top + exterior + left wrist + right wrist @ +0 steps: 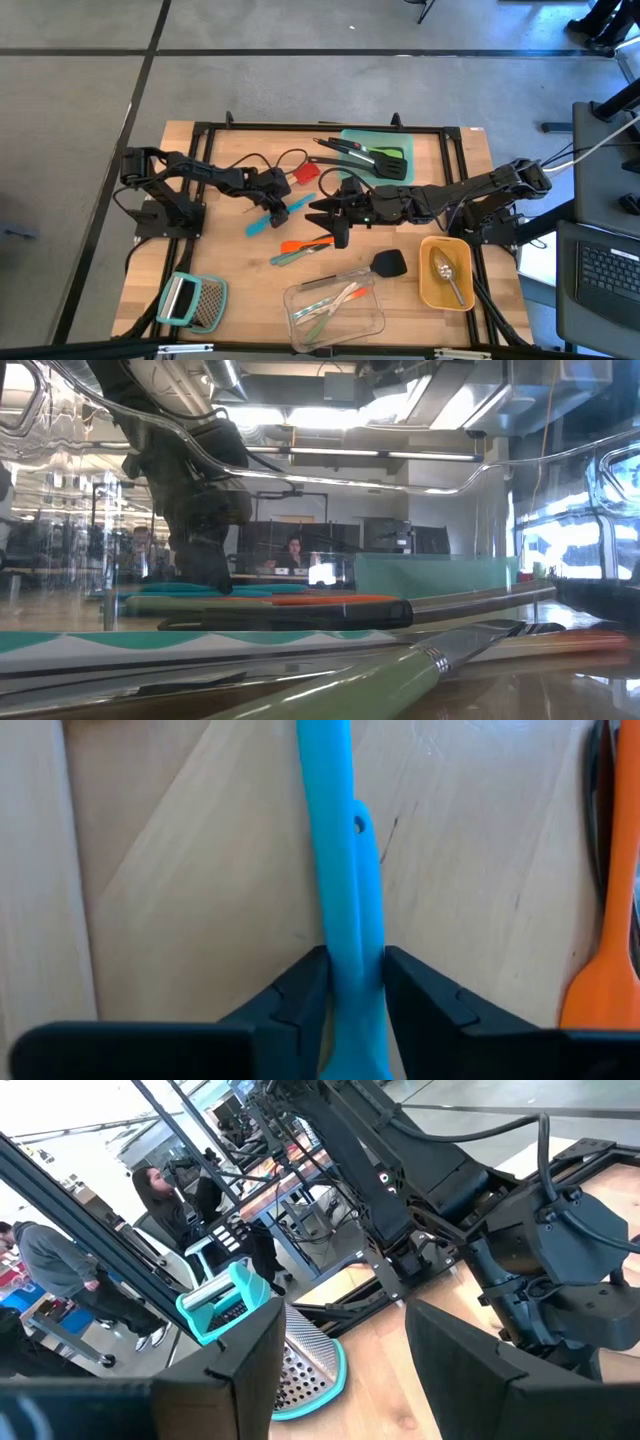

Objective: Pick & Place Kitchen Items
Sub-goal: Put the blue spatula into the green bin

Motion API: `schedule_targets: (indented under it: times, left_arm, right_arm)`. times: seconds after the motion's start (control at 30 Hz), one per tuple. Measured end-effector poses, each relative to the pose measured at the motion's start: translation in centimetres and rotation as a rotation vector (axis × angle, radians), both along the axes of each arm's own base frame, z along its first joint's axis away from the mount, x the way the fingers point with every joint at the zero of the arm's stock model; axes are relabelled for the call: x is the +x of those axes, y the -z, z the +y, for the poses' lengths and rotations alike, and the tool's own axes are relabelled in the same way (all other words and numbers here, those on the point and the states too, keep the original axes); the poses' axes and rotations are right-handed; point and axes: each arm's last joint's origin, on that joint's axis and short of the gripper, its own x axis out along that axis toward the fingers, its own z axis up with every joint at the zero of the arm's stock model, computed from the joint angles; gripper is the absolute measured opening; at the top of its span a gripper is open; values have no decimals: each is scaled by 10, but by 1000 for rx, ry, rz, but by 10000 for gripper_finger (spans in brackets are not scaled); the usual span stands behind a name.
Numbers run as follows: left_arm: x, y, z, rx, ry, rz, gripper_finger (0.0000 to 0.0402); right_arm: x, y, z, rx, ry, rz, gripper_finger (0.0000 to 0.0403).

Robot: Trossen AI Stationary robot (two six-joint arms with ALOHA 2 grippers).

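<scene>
A slim blue tool (262, 221) lies slantwise on the wooden table left of centre, and my left gripper (278, 200) is shut on it. In the left wrist view its handle (345, 870) runs forward on the wood from between the fingers. My right gripper (326, 214) hangs open above the table's middle with nothing between its fingers (250, 1355). An orange tool (305, 244), a green-teal tool (290, 257) and a black spatula (386, 263) lie flat nearby. A red spatula (305, 172) lies farther back. My left gripper pinches the blue tool's slim handle (356, 965) between its two fingers (300, 995), one on each long side, a little back from the end with the small hole (358, 823). The fingers slant down from the table's left. The handle ahead of them lies on the wood.
A teal tray (352, 138) at the back holds black spatulas. A yellow container (428, 285) with a spoon (447, 270) stands near right, a clear container (370, 322) with slim tools near centre, a teal-handled grater (192, 300) near left. A black frame (300, 127) edges the table.
</scene>
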Motion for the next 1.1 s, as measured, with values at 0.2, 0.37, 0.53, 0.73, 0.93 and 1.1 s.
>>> schedule_targets:
  times: [0.2, 0.37, 0.53, 0.73, 0.93, 1.1]
  left_arm:
    - [2, -2, 1, 1, -27, -22, 28]
    - [2, -2, 1, 2, -25, -19, 23]
    - [2, -2, 1, -14, -40, -17, 23]
    - [3, -2, 4, -114, -62, -65, 23]
    - [3, -4, 14, -193, -70, -122, 23]
    - [1, -5, 22, -253, -73, -149, 23]
  right_arm:
    - [0, 0, 0, 3, 1, 0, 211]
    - [0, 0, 0, 5, 6, 0, 211]
    - [0, 0, 0, 5, 9, -1, 211]
    - [0, 2, -1, 1, 10, 16, 211]
    - [-3, 21, -14, 135, 93, 211, 211]
    - [-5, 55, -34, 295, 265, 475, 211]
